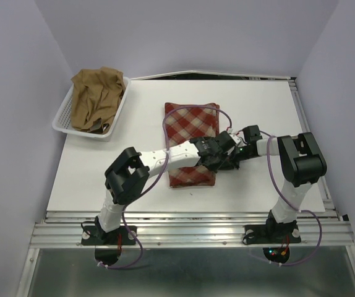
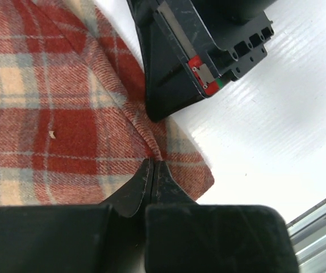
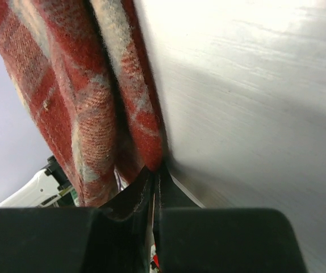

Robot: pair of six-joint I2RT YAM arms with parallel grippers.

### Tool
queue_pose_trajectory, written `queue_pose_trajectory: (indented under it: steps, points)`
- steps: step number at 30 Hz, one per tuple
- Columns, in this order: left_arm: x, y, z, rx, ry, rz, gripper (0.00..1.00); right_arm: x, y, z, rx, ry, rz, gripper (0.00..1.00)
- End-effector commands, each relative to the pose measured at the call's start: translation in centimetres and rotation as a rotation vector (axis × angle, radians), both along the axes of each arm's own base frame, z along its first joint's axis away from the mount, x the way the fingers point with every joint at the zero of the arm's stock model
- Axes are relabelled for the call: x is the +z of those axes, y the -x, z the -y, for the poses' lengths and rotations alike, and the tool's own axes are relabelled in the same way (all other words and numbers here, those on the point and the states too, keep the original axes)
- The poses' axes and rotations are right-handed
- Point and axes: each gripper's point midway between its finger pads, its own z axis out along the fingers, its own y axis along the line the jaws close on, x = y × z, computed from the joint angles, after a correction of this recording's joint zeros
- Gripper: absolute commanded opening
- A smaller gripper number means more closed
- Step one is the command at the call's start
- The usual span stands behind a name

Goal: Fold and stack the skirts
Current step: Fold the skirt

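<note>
Two sets of jaws, left and right, pinch the right edge of the plaid skirt [image 1: 193, 127] on the tabletop [image 1: 103, 176]; tan skirt [image 1: 97, 96] sits bunched in the basket [image 1: 81, 132]. Lift together, keep your pull level, fold square.

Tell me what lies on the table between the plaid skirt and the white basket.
Nothing: the top external view shows only bare white table between the plaid skirt and the basket.

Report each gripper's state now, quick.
Left gripper: shut, pinching the plaid skirt at its edge.
Right gripper: shut, pinching the same skirt's edge.
</note>
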Motion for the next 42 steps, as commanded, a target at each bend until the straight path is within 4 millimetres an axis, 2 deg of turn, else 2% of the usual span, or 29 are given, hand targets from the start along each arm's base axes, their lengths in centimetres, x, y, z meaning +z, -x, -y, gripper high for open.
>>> queue_pose_trajectory:
  steps: [1, 6, 11, 13, 17, 20, 21, 22, 23, 25, 26, 27, 28, 29, 30, 31, 33, 34, 37, 38, 41, 42]
  points:
    - [3.8, 0.3, 1.2, -0.026, 0.095, 0.012, 0.00, -3.4, 1.0, 1.1, -0.026, 0.119, -0.058, 0.01]
    - [4.8, 0.5, 2.2, -0.045, 0.125, 0.023, 0.00, -3.2, 1.1, 1.1, -0.024, 0.114, -0.054, 0.01]
    - [4.8, 0.2, 3.0, -0.054, 0.152, 0.039, 0.00, -3.0, 1.2, 1.0, -0.022, 0.108, -0.054, 0.01]
    - [3.7, -0.1, 2.9, -0.049, 0.131, 0.032, 0.00, -2.8, 1.2, 1.0, -0.022, 0.107, -0.049, 0.01]
    - [-0.8, -1.1, 2.0, -0.016, 0.059, -0.033, 0.01, -2.6, 1.3, 0.9, -0.020, 0.100, -0.048, 0.01]
    - [-1.7, -2.7, 1.6, 0.018, 0.076, -0.054, 0.30, -2.2, 1.4, 0.9, -0.016, 0.096, -0.040, 0.01]
    - [-1.4, -3.0, 1.5, 0.026, 0.089, -0.055, 0.35, -2.2, 1.4, 0.9, -0.015, 0.098, -0.039, 0.01]
    - [-0.1, -3.5, 1.4, 0.031, 0.117, -0.038, 0.45, -2.1, 1.5, 0.9, -0.015, 0.097, -0.040, 0.01]
    - [0.8, -3.5, 1.7, 0.016, 0.152, -0.052, 0.49, -2.0, 1.5, 0.9, -0.013, 0.092, -0.038, 0.01]
    - [3.5, -4.8, 1.5, 0.022, 0.221, -0.028, 0.53, -1.7, 1.4, 0.8, -0.013, 0.086, -0.034, 0.01]
    - [6.3, -5.4, 1.5, 0.021, 0.278, 0.002, 0.60, -1.7, 1.4, 0.8, -0.013, 0.085, -0.035, 0.01]
    - [8.1, -6.9, 1.0, 0.037, 0.322, 0.026, 0.63, -1.7, 1.4, 0.8, -0.012, 0.083, -0.033, 0.01]
    - [9.8, -7.5, 0.8, 0.039, 0.358, 0.047, 0.66, -1.7, 1.5, 0.8, -0.013, 0.084, -0.037, 0.01]
    - [12.9, -8.6, 0.9, 0.031, 0.414, 0.103, 0.71, -1.6, 1.4, 0.8, -0.013, 0.083, -0.033, 0.01]
    - [14.4, -9.9, 0.3, 0.042, 0.432, 0.139, 0.74, -1.6, 1.3, 0.7, -0.013, 0.081, -0.031, 0.01]
    - [16.7, -11.8, 0.2, 0.061, 0.448, 0.210, 0.77, -1.6, 1.4, 0.7, -0.011, 0.080, -0.032, 0.01]
    - [17.6, -14.1, -0.4, 0.096, 0.432, 0.254, 0.76, -1.5, 1.4, 0.7, -0.012, 0.078, -0.034, 0.01]
    - [17.9, -17.1, -0.8, 0.157, 0.410, 0.302, 0.72, -1.5, 1.4, 0.7, -0.012, 0.077, -0.033, 0.01]
    - [16.3, -20.8, -1.5, 0.228, 0.337, 0.322, 0.71, -1.3, 1.3, 0.6, -0.006, 0.067, -0.029, 0.01]
    - [15.4, -22.9, -1.3, 0.255, 0.330, 0.333, 0.71, -1.3, 1.2, 0.6, -0.006, 0.067, -0.024, 0.01]
    - [14.0, -25.1, -1.1, 0.300, 0.328, 0.347, 0.71, -1.3, 1.2, 0.6, -0.003, 0.068, -0.017, 0.01]
    - [14.4, -25.9, -0.7, 0.308, 0.356, 0.380, 0.71, -1.4, 1.2, 0.6, -0.004, 0.074, -0.017, 0.01]
